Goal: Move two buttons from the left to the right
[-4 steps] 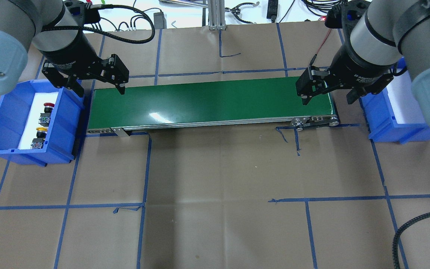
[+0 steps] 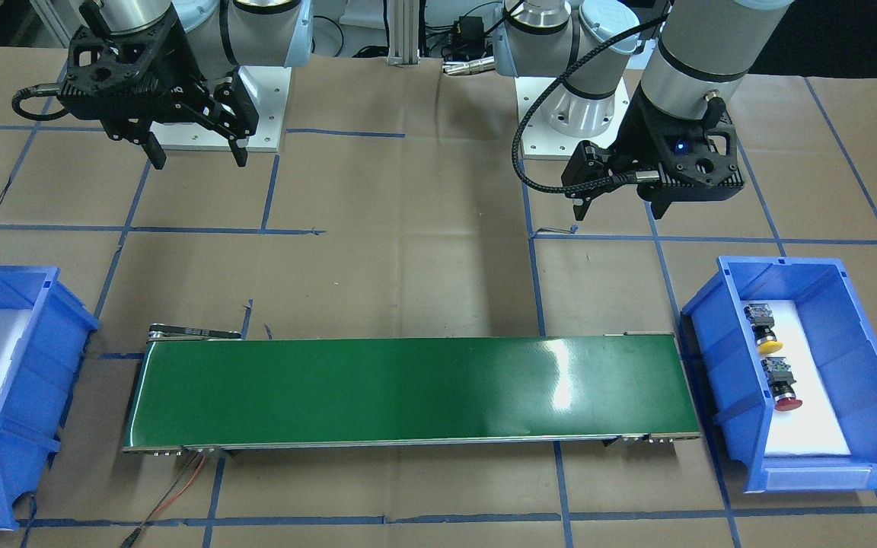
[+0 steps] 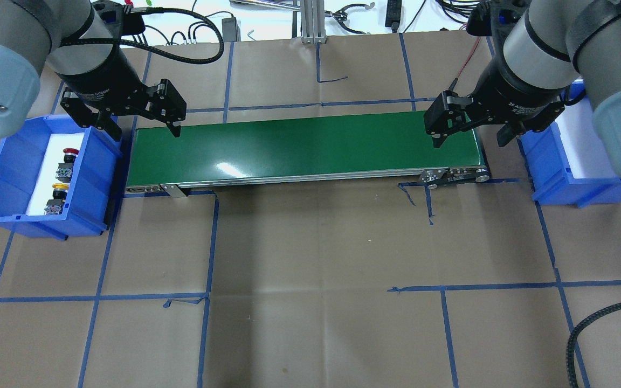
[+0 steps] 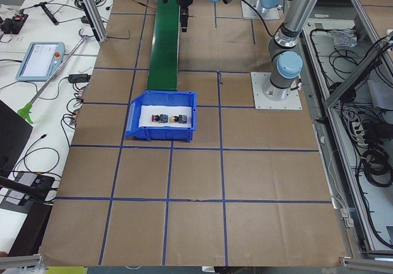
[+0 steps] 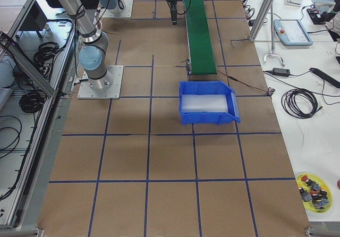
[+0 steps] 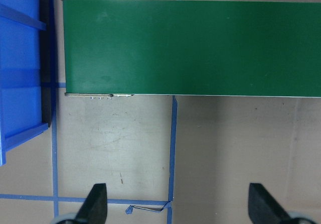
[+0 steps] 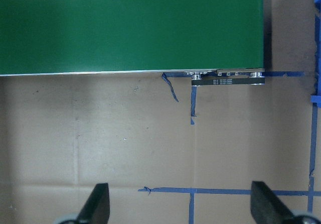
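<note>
Landmark here is the green conveyor belt (image 3: 305, 148), lying across the brown-papered counter (image 3: 316, 269) with its blue tape grid.

Both buttons are in the blue bin (image 3: 3, 178) just off the belt's left end, lying on their sides on a white pad. The red button (image 3: 67, 161) is the one farther from the robot and the yellow button (image 3: 57, 197) is nearer. They sit close together but apart, and both caps point away from the robot. Nothing is touching them.

The left pincer (image 3: 144, 129) hangs above the belt's left end, around the gap between belt and bin. Its jaws are spread wide with nothing between them. In the left wrist view its fingers (image 6: 95, 204) sit far apart at the bottom of the shot, with the belt end and a slice of the bin wall beyond them.

The right pincer (image 3: 471, 141) hangs over the belt's right end, jaws also wide apart and holding nothing. Its fingers (image 7: 98, 204) frame bare counter on the robot's side of the belt.

Just past the belt's right end is a second blue bin (image 3: 547, 161) with a white liner.
</note>
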Action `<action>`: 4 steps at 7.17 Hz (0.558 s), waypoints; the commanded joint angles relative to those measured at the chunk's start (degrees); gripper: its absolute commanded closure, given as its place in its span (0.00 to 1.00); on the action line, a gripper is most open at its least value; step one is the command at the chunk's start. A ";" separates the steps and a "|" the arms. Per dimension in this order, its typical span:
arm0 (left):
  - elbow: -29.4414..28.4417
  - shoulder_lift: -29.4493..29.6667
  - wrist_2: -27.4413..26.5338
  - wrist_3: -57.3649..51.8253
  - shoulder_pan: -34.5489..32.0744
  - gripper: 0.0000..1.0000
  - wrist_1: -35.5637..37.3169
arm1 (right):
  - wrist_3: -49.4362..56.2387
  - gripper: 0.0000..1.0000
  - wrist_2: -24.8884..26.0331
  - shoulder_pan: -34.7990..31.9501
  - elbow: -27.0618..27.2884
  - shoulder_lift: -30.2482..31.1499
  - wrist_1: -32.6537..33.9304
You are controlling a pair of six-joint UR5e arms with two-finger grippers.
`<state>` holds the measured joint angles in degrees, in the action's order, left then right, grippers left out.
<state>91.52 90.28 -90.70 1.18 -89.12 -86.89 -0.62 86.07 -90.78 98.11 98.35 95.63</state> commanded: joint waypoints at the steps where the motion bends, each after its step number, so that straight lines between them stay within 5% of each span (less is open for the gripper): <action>1: 0.15 -0.28 0.00 -0.30 0.09 0.00 -0.03 | 0.01 0.00 -0.02 -0.01 0.06 -0.17 0.00; 4: -0.63 0.34 0.09 -1.00 0.88 0.00 0.06 | 0.18 0.00 0.15 -0.01 0.24 -0.09 0.00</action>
<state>91.41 90.33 -90.68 0.62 -88.66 -86.85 -0.48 86.21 -90.79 98.30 98.23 95.62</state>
